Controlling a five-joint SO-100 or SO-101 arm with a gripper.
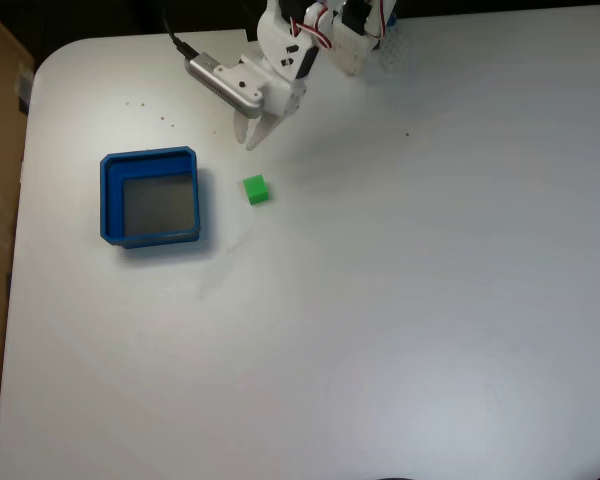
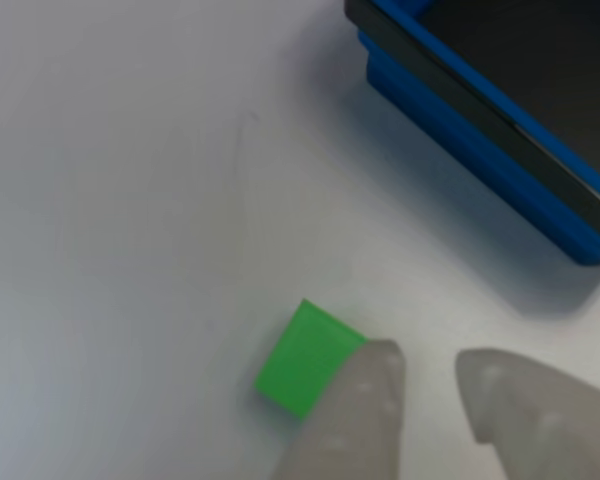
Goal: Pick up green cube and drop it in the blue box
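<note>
Cube (image 1: 255,189) sitting on the white table (image 1: 430,300), just at 3 o'clock of the box (image 1: 150,197), apart from it, gripper (image 1: 252,135) hovering at 12 o'clock of the cube, jaws slightly parted and gripping nothing, fingertips (image 2: 365,385) overlapping the cube (image 2: 307,358) in the other view.

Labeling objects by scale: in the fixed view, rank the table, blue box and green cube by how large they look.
1. Table, largest by far.
2. Blue box, mid-sized.
3. Green cube, smallest, far narrower than the box.
</note>
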